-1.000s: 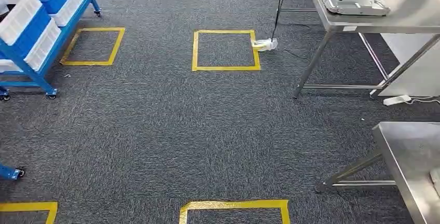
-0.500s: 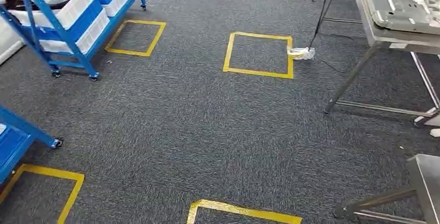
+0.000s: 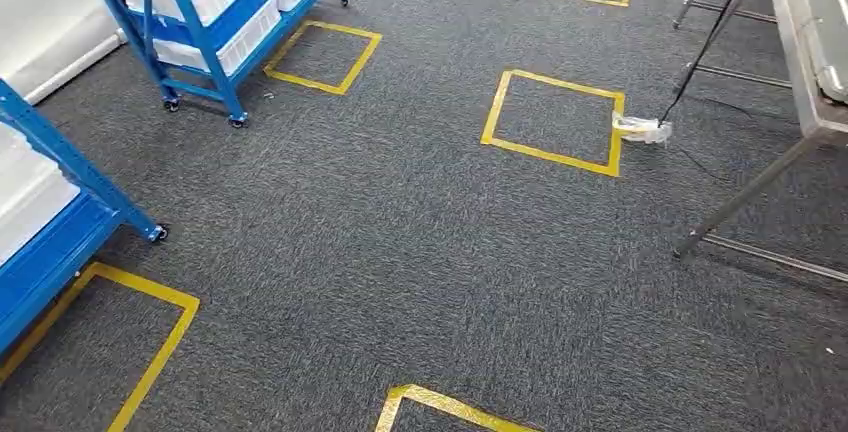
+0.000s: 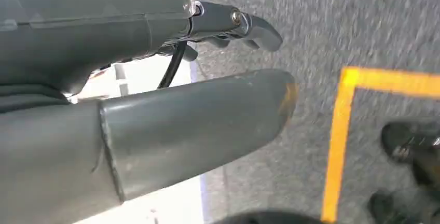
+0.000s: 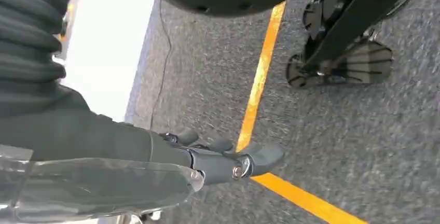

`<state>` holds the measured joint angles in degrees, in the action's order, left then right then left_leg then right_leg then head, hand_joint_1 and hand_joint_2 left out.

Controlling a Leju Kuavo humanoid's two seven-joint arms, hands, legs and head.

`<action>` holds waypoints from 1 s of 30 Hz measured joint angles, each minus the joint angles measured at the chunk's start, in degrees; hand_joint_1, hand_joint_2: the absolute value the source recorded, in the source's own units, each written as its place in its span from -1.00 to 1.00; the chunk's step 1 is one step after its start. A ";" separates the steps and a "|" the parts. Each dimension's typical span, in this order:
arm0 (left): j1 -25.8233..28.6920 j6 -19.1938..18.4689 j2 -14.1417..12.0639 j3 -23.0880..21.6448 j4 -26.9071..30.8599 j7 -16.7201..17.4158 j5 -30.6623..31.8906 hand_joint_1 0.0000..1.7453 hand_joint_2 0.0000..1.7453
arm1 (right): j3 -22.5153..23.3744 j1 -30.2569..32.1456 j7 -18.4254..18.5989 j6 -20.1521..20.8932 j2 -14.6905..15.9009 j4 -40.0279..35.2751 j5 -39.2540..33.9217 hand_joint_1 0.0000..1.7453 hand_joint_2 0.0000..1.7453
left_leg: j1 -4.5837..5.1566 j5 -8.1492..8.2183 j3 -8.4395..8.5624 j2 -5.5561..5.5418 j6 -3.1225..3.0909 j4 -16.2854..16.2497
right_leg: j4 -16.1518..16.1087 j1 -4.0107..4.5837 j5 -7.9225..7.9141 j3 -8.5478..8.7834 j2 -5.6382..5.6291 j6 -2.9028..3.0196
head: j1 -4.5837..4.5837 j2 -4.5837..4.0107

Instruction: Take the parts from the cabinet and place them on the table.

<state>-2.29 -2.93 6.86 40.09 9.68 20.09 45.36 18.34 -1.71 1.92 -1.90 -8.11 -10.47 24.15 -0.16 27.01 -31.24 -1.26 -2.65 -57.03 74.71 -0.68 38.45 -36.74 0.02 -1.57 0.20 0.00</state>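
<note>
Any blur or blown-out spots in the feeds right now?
Head view: sharp and evenly lit, yellow tape squares crisp on the carpet. Left wrist view: carpet streaked with motion blur behind the left hand. Right wrist view: a washed-out white patch behind the right hand; carpet slightly soft.

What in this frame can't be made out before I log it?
- Contents of the white bins on the blue cabinet, head view: cut off by the top edge, too far.
- Steel table, head view: cropped by the right edge.
- Carpet behind the left hand, left wrist view: blurred.
- Right hand, right wrist view: fingers foreshortened; empty, posture unclear.
</note>
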 joint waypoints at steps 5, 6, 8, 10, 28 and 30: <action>-0.05 0.06 0.00 0.35 0.00 0.24 -0.31 -1.00 -1.00 | -0.24 0.25 0.11 0.74 -0.09 0.05 0.66 -1.00 1.00 | 0.02 0.32 0.25 -4.02 0.37 -0.64 | -14.51 -0.25 -10.53 5.26 -2.99 0.63 | 0.00 0.00; -0.12 0.06 0.00 0.44 0.00 0.26 -0.29 -1.00 -1.00 | -0.35 0.45 0.07 0.83 -0.09 0.11 0.72 -1.00 1.00 | 0.30 0.42 -0.07 -4.42 0.66 -0.88 | -15.56 -0.16 -9.47 5.74 -5.19 0.74 | -0.02 0.00; -0.14 0.20 0.00 0.50 0.00 0.28 0.15 -1.00 -1.00 | -0.55 0.29 -0.35 1.09 -0.26 0.13 1.05 -1.00 1.00 | -0.10 0.17 -0.71 -5.60 1.31 -1.00 | -16.09 0.00 -9.68 5.64 -4.20 0.82 | -0.07 0.00; 0.16 0.39 0.00 0.52 0.00 0.35 0.61 -1.00 -1.00 | -0.94 -0.10 -0.72 1.38 -0.42 0.13 1.57 -1.00 1.00 | 0.00 -0.10 -1.09 -7.04 2.17 -0.65 | -16.59 -0.27 -9.91 5.87 -2.90 1.47 | -0.07 0.00; -0.38 0.13 0.07 1.64 0.00 0.22 0.65 -1.00 -1.00 | -1.07 -0.08 -2.17 1.64 -0.68 -0.02 2.47 -1.00 1.00 | -0.37 -0.08 -0.34 2.13 0.56 -0.36 | -11.67 -0.06 -4.67 5.52 1.14 -0.13 | -0.24 0.00; -0.48 0.13 0.11 1.66 0.00 0.22 0.68 -1.00 -1.00 | -1.07 -0.10 -2.38 2.10 -0.66 -0.02 2.47 -1.00 1.00 | -0.20 -0.15 -0.57 1.01 0.31 -0.39 | -2.68 0.00 -0.58 1.17 0.17 -0.21 | -0.24 0.00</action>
<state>-2.77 -2.80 6.97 41.75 9.68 20.30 46.03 17.27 -1.82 -0.46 0.20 -8.76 -10.49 26.62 -0.37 26.86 -31.81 -0.25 -2.34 -57.42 72.03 -0.68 37.88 -35.57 0.19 -1.78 -0.04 0.00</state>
